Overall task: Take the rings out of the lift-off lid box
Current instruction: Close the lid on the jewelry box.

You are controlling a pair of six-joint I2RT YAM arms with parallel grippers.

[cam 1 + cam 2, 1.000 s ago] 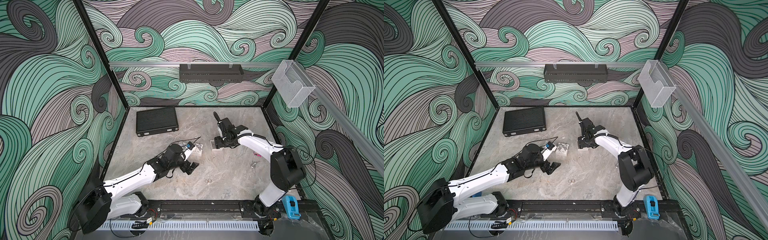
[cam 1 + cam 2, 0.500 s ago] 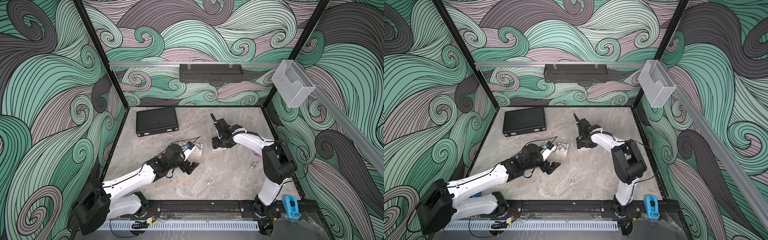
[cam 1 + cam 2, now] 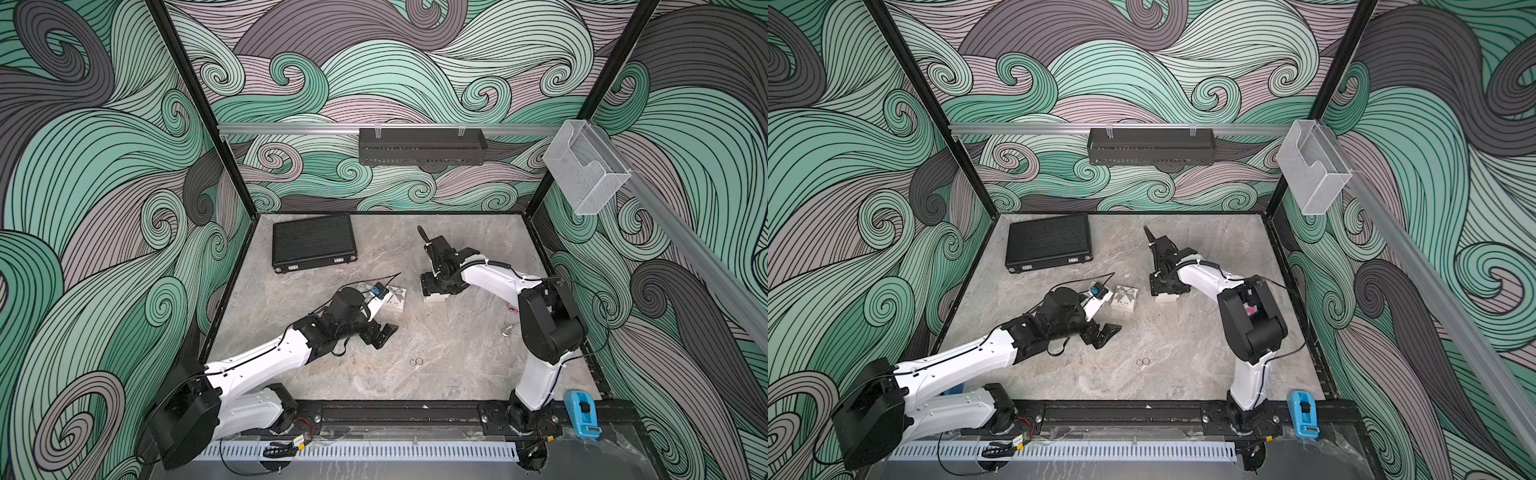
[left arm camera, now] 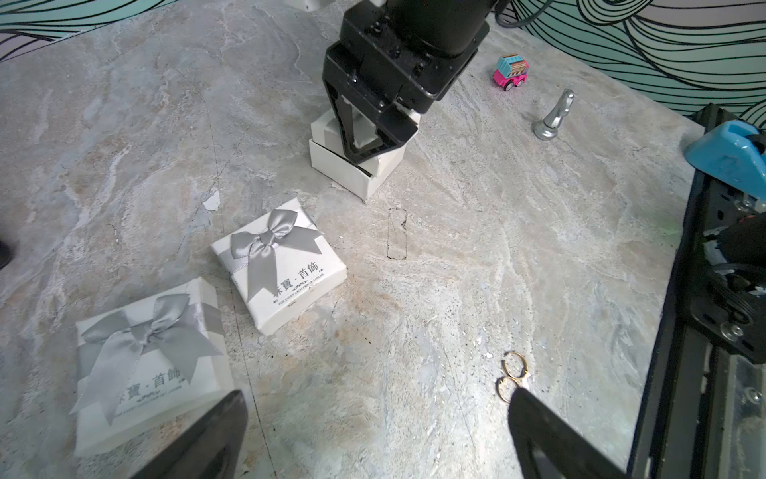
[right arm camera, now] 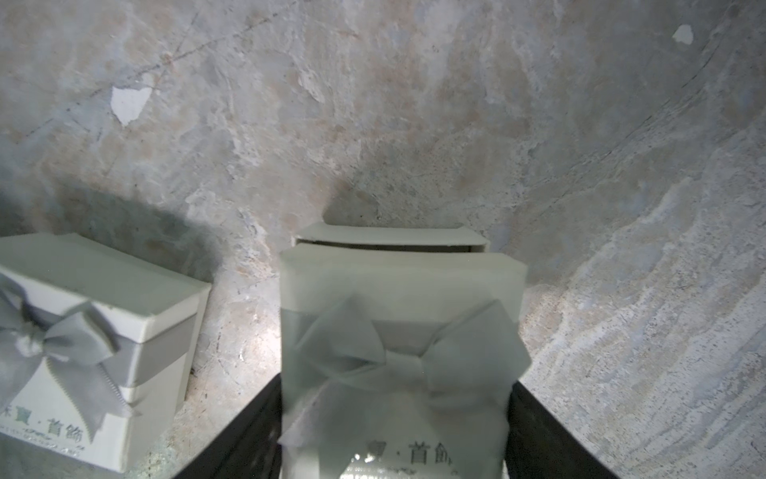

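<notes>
One box [image 5: 389,239] mostly behind its lid [image 5: 398,286]

This is a robot test cell in a lab. A marble-look surface [image 3: 457,365] is boxed in by wave-printed walls [image 3: 104,166] on black frame posts [image 3: 199,104], with an aluminium rail [image 3: 291,128] across the back. Two white arms, the left arm [image 3: 257,359] and the right arm [image 3: 490,279], are bolted to a black mounting track [image 3: 399,415] beside a slotted cable duct [image 3: 374,451].
</notes>
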